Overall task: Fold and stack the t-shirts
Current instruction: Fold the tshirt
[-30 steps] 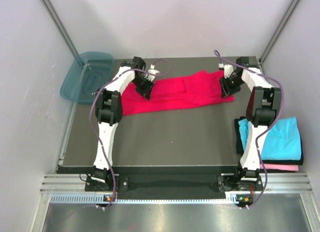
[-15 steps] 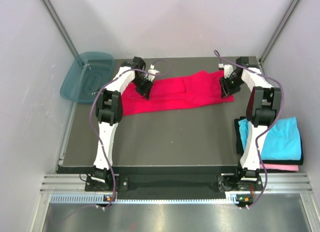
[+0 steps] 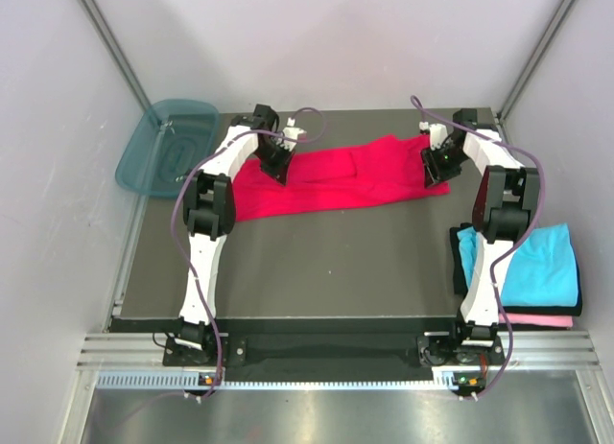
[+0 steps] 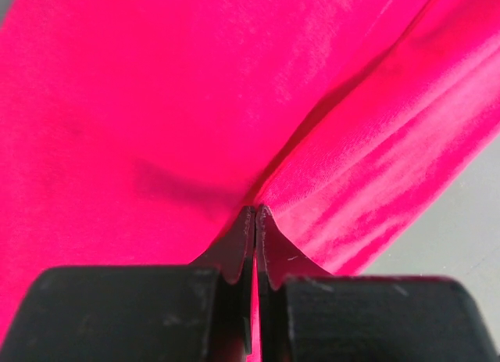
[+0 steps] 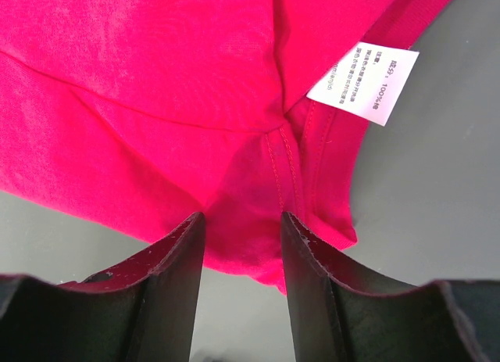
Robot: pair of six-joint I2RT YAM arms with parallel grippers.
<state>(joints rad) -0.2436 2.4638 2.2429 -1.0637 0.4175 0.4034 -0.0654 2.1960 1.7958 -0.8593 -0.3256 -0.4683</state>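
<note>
A crimson red t-shirt (image 3: 345, 180) lies folded in a long band across the far half of the table. My left gripper (image 3: 280, 173) sits on its left part, jaws shut with a ridge of red cloth (image 4: 156, 104) pinched at the tips (image 4: 256, 210). At the shirt's right end, my right gripper (image 3: 434, 175) stands open, its fingers (image 5: 183, 252) straddling the hem of the red shirt (image 5: 156, 80) just below a white tag (image 5: 363, 82). A folded cyan t-shirt (image 3: 537, 267) rests on black and pink t-shirts (image 3: 542, 320) at the right edge.
A teal translucent tub (image 3: 168, 147) hangs off the table's far left corner. The dark table top (image 3: 326, 262) runs between the arms' bases and the red shirt. Pale walls and metal posts enclose the cell.
My left gripper has closed, pinching a fold of the red shirt, and has shifted slightly toward the far edge. The right gripper has stayed as it was.
</note>
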